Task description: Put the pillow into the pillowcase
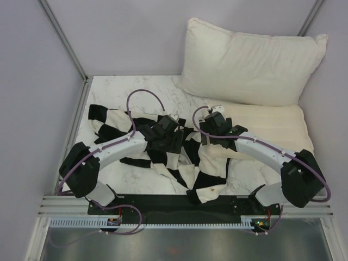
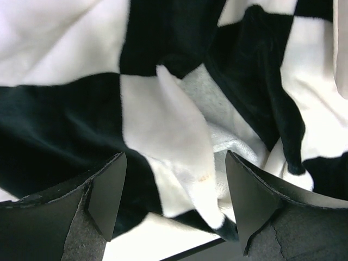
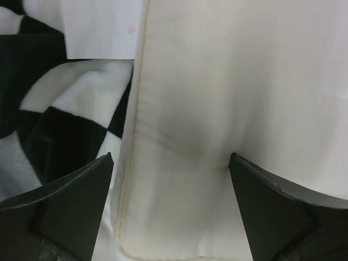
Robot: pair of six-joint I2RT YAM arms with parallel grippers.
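A large, puffy white pillow [image 1: 253,68] stands at the far right corner of the desk [image 1: 117,95], tilted back against the rear wall [image 1: 136,32]. Its upper right corner reaches the right-hand aluminium post [image 1: 310,16], and its lower edge rests on the things lying below it. The desk has a white marble pattern with grey veins; bare patches show at the far left and along the near edge. Pale lavender-grey panels close the space on the left [image 1: 32,81] and behind, joined by a slanting aluminium post [image 1: 64,41]. A ribbed aluminium rail [image 1: 65,204] runs along the near edge, with a dull grey surface [image 1: 179,242] below it.
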